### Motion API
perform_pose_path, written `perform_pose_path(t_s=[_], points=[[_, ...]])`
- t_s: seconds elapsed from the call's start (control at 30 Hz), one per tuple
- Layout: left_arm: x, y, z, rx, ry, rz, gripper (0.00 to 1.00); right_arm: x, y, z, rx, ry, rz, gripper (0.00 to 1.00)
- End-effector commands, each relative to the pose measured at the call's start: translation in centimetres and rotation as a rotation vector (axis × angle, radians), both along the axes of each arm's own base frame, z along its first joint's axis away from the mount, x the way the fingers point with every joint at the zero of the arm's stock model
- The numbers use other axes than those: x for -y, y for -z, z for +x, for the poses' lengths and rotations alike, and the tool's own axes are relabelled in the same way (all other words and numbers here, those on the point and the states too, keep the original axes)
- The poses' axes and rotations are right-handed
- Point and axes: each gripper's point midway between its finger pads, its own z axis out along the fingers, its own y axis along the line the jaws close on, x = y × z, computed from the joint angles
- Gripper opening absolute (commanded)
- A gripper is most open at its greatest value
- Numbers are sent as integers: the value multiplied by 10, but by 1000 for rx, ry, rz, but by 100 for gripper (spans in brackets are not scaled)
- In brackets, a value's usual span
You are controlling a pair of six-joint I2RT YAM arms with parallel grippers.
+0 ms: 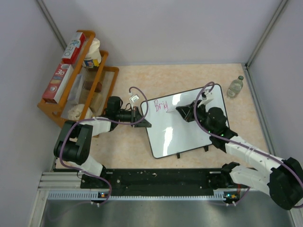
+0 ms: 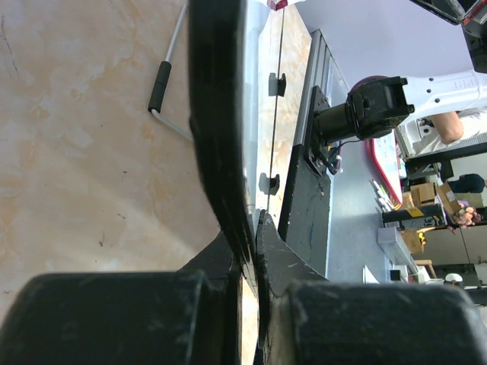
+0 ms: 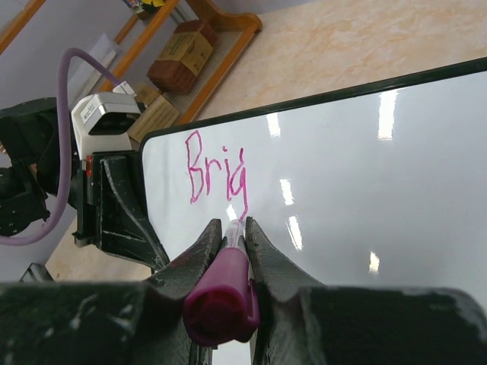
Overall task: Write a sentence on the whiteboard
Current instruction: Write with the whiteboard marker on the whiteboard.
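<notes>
The whiteboard (image 1: 182,135) lies angled on the table. My left gripper (image 1: 141,116) appears clamped on its left edge, bracing it against pen pressure. My right gripper (image 3: 230,228) pinches the marker (image 3: 223,296), tip at the sentence (image 3: 217,169), which reads "Brig".

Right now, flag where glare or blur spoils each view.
Top external: two glare patches on the glossy white rectangular whiteboard. Right wrist: light streaks beside the pink handwritten letters; magenta marker slightly soft. Left wrist: black left pincer blurred, close up.
</notes>
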Motion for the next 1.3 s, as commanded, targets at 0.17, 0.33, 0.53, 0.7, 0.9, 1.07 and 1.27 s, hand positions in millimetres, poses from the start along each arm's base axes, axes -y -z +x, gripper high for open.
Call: perform_pose_path(t_s=[0.17,0.33,0.53,0.7,0.9,1.07,1.27], points=[[0,28,1,160,6,77,0,-2,-11,9,30,11,42,0],[0,28,1,161,6,78,0,-9,-44,6,117,-35,105,0],[0,28,1,163,5,77,0,-7,-68,10,179,-20,126,0],[0,27,2,165,7,74,0,2,-74,27,175,53,78,0],[0,27,1,166,5,77,0,7,-76,41,178,91,9,0],[0,27,1,164,7,74,0,8,-81,52,184,107,-32,0],[0,27,1,165,7,74,0,1,-71,54,164,73,-48,0]])
